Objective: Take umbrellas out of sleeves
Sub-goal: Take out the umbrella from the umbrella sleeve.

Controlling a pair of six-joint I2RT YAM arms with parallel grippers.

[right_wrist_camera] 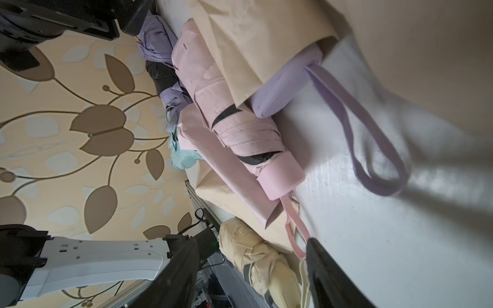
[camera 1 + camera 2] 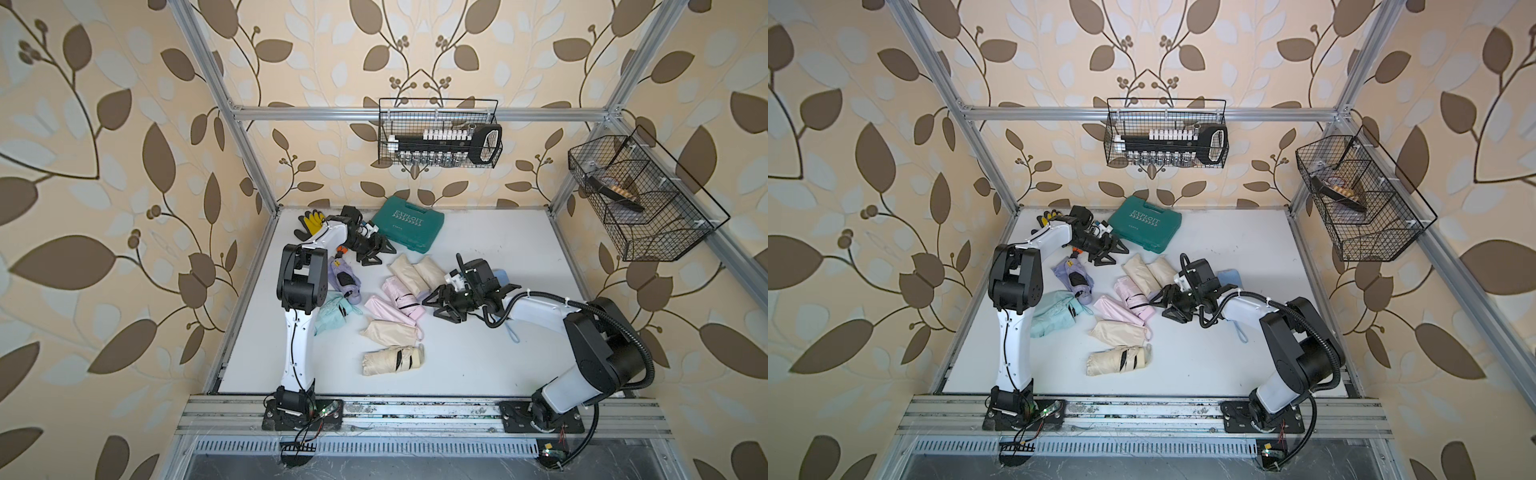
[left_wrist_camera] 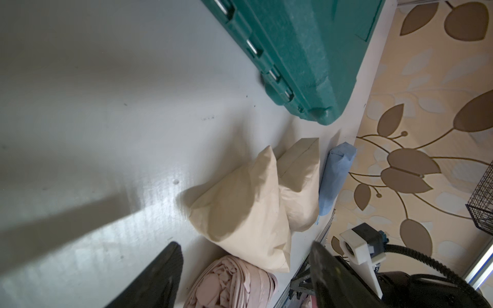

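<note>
A white table [image 2: 478,365] is seen in both top views, enclosed by aluminium rails and leaf-patterned walls. The left arm [image 2: 297,332] is bent over the table's far left part. The left gripper [image 2: 379,253] is held above bare table just beside a green plastic case [image 2: 407,224], and its jaws are spread wide with nothing gripped. The right arm [image 2: 540,309] is stretched across the right side. The right gripper [image 2: 434,307] is set low beside the middle heap, and its jaws are parted and empty.

The umbrellas and sleeves are spread over the middle and left of the table. A mint bundle [image 2: 332,313] is partly hidden by the left arm. A bare cream umbrella [image 2: 392,360] with black straps is laid nearest the rig's front rail, with an empty cream sleeve [image 2: 392,330] just behind it. A pink umbrella [image 2: 401,296], out of its cover, is rested against a pink sleeve [image 2: 384,309]. Two further cream sleeves [image 3: 240,213] are laid side by side behind it. A bare lilac umbrella [image 2: 345,279] is found under the left arm's elbow, and a blue sleeve [image 3: 337,176] is partly covered by the right wrist. Yellow-black gloves [image 2: 311,222] are left in the far left corner.

From one cream sleeve's mouth a lilac handle [image 1: 285,88] is seen protruding, its lilac wrist loop [image 1: 373,149] laid on the table. A pink wrist loop [image 1: 293,234] ends just beside a right finger; whether it is touched cannot be told.
</note>
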